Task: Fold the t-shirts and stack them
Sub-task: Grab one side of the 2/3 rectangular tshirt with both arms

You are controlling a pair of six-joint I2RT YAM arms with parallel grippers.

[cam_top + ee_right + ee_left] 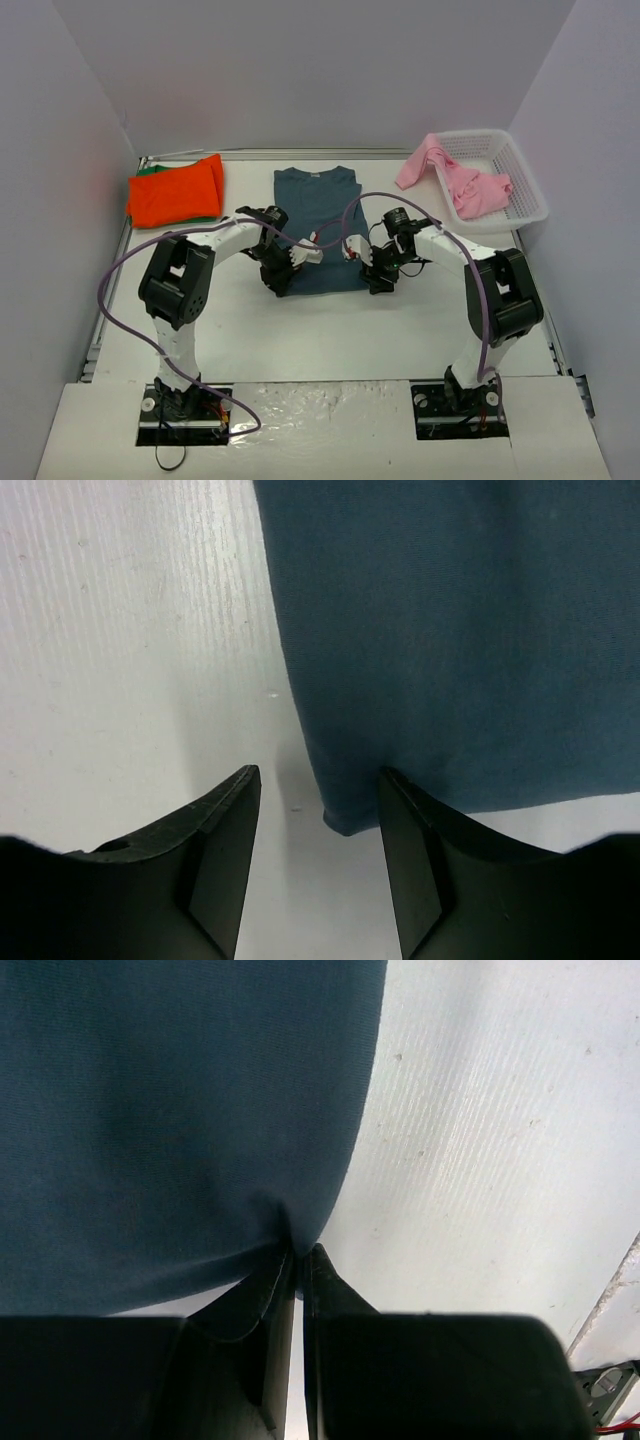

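Where the shirt is: the slate-blue t-shirt (315, 200) lies flat mid-bench (320, 340), collar at the far side, hem toward the arms. No sleeves stick out, so it reads as a neat rectangle.

Left tool: the left tool (300, 1252) is pinched closed on the hem's left corner. You can see the cloth pucker right at the tips.

Right tool: the right tool (318, 773) is parted and straddles the hem's right corner, one finger over cloth and the other over bare bench. It's gripping nothing.

Other shirts: the orange-red t-shirt (175, 195) sits folded at the far left with a sliver of the green t-shirt (150, 170) under it. The pink t-shirt (455, 180) is draped over the rim of the basket (522, 200) at the far right, unfolded.

Step in hand: my read is grabbing both hem corners to fold the hem up toward the collar.

How to do it well: I'd get the right side down onto the bench and bite all the layers at the corner, about as deep as the left has it. Then lift both together, level, and carry the hem straight back.

Watch out: a shallow bite probably slips, and uneven lifting skews the fold.
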